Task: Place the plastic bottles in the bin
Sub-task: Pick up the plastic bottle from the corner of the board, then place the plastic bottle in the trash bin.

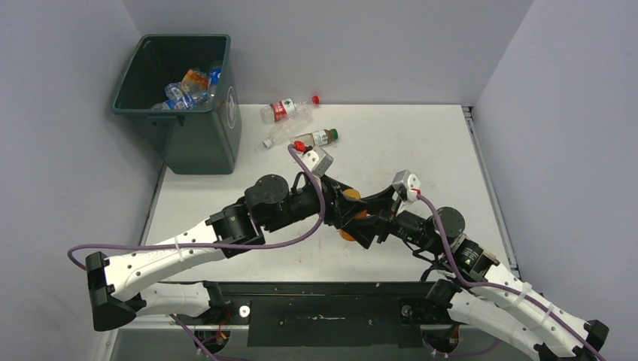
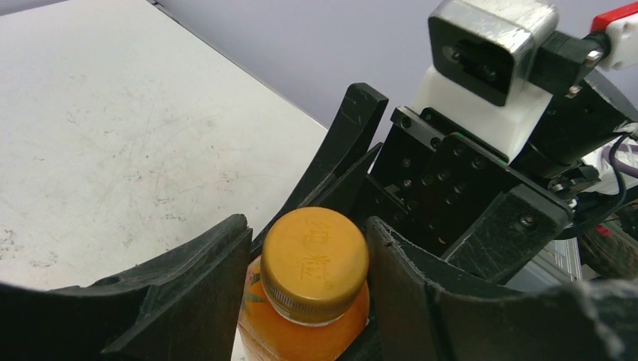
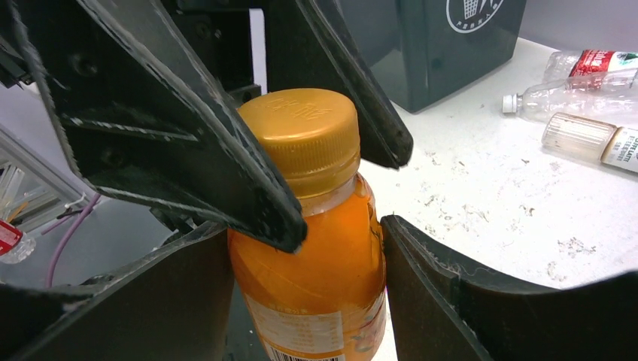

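Looks like a handoff, middle of the table (image 1: 421, 150): orange bottle (image 3: 316, 248) clamped by its body in the right hand (image 3: 305, 248), left hand (image 2: 308, 241) straddling the cap (image 2: 314, 259), can't tell if gripping yet, so next up a firm left grip, right release, swing to the bin (image 1: 199, 139).

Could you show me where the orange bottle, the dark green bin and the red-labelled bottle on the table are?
orange bottle (image 3: 316, 256), right wrist view, its body
bin (image 1: 199, 143), top view, its front wall
red-labelled bottle (image 1: 284, 110), top view, its label
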Robot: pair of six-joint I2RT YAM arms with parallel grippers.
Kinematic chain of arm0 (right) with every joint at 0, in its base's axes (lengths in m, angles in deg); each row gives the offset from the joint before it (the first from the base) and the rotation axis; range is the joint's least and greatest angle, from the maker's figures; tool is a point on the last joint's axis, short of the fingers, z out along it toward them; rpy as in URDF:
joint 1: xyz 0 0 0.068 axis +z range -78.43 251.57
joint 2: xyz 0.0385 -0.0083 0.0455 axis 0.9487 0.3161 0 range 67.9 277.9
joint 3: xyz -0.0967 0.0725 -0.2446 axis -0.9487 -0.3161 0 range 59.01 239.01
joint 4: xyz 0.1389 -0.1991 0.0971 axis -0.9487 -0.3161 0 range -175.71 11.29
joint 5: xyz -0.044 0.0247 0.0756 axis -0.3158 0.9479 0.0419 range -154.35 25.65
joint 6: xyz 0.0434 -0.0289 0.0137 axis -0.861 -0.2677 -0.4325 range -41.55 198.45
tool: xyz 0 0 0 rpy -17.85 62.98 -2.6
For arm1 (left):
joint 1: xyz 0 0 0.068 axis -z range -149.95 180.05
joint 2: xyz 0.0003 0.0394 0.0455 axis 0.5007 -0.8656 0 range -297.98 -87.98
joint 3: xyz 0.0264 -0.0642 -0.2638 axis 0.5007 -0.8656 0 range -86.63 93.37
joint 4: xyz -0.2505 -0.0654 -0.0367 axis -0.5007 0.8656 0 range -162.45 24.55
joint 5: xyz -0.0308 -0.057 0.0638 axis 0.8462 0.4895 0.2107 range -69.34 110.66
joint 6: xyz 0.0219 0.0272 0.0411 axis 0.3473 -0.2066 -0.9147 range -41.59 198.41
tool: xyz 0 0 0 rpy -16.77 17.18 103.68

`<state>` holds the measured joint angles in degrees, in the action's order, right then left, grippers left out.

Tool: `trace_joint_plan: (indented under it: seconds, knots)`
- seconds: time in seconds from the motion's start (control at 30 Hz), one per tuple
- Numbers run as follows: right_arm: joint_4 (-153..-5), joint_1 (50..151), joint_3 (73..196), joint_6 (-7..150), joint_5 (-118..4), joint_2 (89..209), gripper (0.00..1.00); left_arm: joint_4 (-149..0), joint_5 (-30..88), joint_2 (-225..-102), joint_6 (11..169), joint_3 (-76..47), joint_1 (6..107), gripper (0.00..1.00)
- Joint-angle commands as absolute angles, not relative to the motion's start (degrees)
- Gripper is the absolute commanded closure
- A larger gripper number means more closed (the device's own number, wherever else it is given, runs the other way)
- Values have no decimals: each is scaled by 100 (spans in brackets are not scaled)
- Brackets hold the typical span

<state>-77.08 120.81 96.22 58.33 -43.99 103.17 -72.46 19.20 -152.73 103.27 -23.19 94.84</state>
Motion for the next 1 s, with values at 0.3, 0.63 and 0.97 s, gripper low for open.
trace_joint_plan:
  seconds: [0.3, 0.63, 0.97]
  knots:
    - [-7556, 12142, 9972, 5677, -4443, 10192, 5, -7268, 1870, -15180, 10047, -2157, 9399, 100]
    - [-8442, 12146, 10052, 5811, -5470, 9651, 10, -6677, 985, -14534, 9464, -678, 6585, 100]
    - [-7923, 12134, 8973, 5123, -7296, 9312, 10, -8418, 93, -15574, 9392, 142, 3641, 100]
